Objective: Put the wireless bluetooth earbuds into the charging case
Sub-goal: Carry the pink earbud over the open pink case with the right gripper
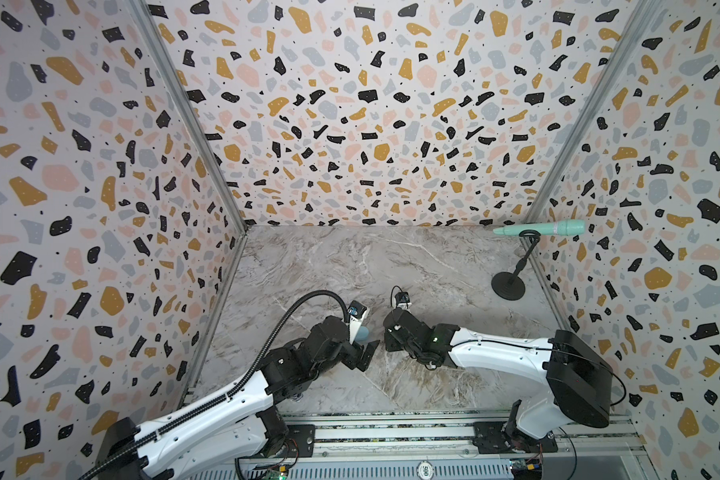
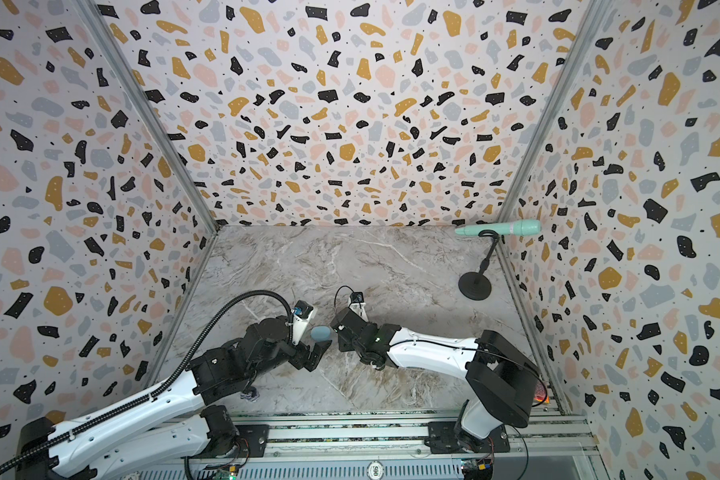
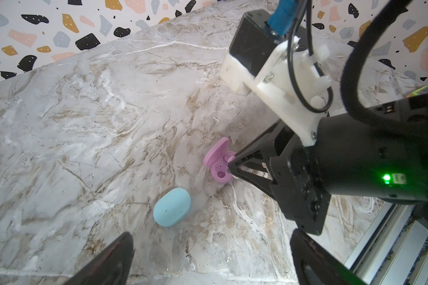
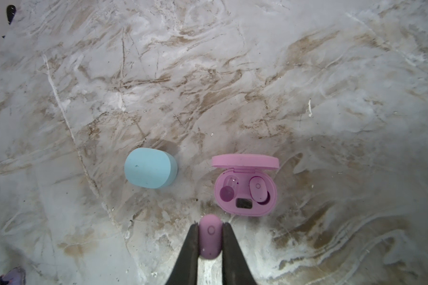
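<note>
One oval pink earbud (image 4: 210,237) (ring-marked) sits pinched in right jaws; left jaws gape.

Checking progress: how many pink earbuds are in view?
2. One pink earbud sits in the open pink case; the other earbud is pinched in the right tool. The closed blue case may hide more.

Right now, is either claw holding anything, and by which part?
The right gripper pinches a pink earbud across its long sides; the left gripper is open and empty.
</note>
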Motion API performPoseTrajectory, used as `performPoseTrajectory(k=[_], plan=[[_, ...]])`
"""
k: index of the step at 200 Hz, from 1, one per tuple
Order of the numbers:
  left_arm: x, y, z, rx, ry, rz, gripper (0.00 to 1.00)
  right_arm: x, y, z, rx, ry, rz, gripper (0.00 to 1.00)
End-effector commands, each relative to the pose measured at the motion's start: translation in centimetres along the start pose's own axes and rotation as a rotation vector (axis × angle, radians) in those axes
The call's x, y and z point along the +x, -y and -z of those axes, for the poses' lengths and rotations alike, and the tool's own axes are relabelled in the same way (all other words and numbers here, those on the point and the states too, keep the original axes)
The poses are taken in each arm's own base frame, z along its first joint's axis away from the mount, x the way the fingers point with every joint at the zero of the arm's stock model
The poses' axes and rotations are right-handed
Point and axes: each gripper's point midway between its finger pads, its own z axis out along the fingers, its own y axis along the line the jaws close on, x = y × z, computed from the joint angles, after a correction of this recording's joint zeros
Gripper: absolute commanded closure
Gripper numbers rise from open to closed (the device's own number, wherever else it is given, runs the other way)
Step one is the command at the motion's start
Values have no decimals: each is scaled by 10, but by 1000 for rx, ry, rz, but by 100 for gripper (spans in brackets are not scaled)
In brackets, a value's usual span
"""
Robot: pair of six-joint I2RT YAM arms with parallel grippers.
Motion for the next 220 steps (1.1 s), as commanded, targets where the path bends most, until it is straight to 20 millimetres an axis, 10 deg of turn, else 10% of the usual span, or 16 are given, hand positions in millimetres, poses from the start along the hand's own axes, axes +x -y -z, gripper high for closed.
performPoseTrajectory(k=[1, 220], plan=[[-5, 1, -1, 8, 22, 11, 0, 1, 4, -2, 27, 5, -22, 89], [-5, -1, 1, 0, 27, 12, 0, 4, 16, -34, 78, -28, -33, 89]])
